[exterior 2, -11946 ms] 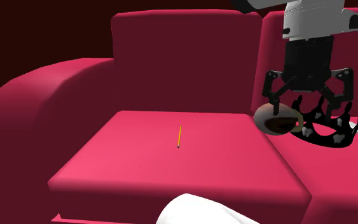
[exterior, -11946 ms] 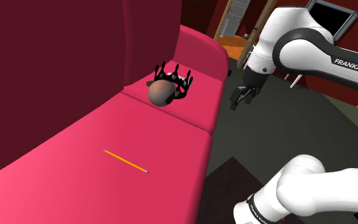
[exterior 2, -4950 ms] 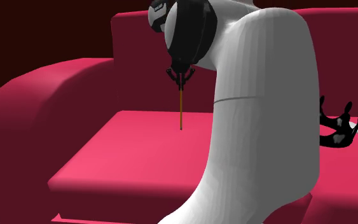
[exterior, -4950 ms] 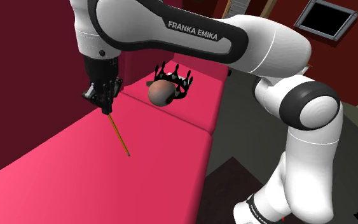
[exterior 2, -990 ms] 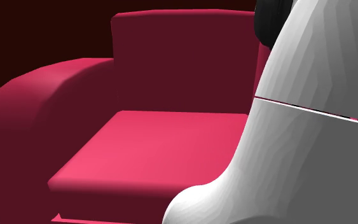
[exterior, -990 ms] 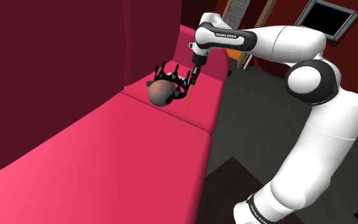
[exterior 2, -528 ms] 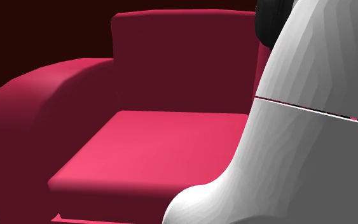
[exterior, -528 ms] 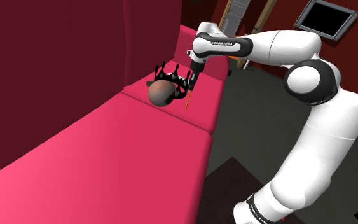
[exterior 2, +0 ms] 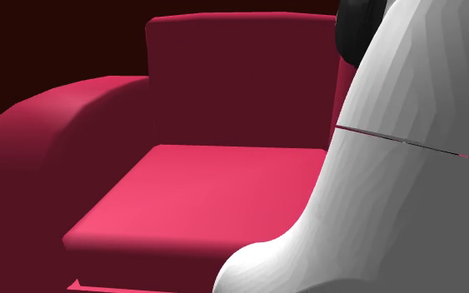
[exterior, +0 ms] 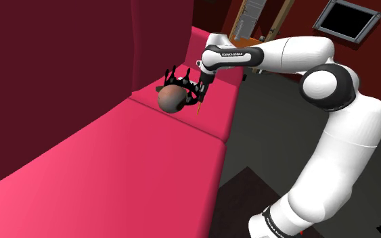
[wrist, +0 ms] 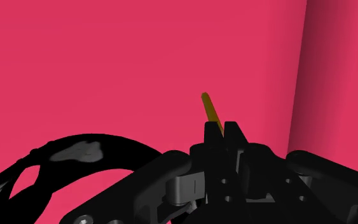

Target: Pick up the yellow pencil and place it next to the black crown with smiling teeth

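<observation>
- The yellow-orange pencil (exterior: 199, 105) is gripped near its upper end and held almost upright, just beside the black crown (exterior: 185, 82), on the crown's side toward the sofa's front edge.
- Whether its lower tip touches the seat cannot be told.
- The hand (exterior: 202, 93) is clenched on the pencil. In the wrist view, the two black fingers (wrist: 213, 137) are pressed together around it, and the pencil's free end sticks out beyond them.
- A brown rounded object (exterior: 172, 99) is seen against the crown.
- The crown is carried by a crimson sofa (exterior: 148, 169).
- The white arm (exterior: 348, 155) is stretched across to the crown.
</observation>
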Available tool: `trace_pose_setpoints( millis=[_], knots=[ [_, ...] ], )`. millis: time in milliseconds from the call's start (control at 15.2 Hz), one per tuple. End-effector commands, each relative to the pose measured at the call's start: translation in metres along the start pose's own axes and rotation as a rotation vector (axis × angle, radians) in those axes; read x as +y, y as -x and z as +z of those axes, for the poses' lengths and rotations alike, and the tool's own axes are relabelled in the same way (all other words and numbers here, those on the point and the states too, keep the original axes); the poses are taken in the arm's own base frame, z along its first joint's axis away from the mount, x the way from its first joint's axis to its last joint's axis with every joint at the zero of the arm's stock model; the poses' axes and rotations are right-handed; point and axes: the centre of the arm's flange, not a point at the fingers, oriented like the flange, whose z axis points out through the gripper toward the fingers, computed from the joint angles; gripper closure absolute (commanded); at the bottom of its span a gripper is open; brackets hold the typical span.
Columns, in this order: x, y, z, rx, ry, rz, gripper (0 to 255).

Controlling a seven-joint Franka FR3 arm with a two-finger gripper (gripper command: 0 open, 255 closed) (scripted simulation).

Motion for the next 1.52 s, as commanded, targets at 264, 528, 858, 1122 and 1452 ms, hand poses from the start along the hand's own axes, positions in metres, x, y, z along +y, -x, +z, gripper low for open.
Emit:
trace_pose_setpoints(
  millis=[264, 528, 858, 1122, 1452],
  knots=[
    [0.000, -0.002, 0.035, -0.005, -0.004, 0.000, 255],
    [-0.001, -0.003, 0.056, -0.005, -0.004, 0.000, 255],
    [-0.001, -0.004, 0.064, -0.005, -0.004, 0.000, 255],
    [-0.001, -0.004, 0.064, -0.005, -0.004, 0.000, 255],
    [-0.004, -0.005, 0.064, -0.005, -0.004, 0.000, 0]
  ],
)
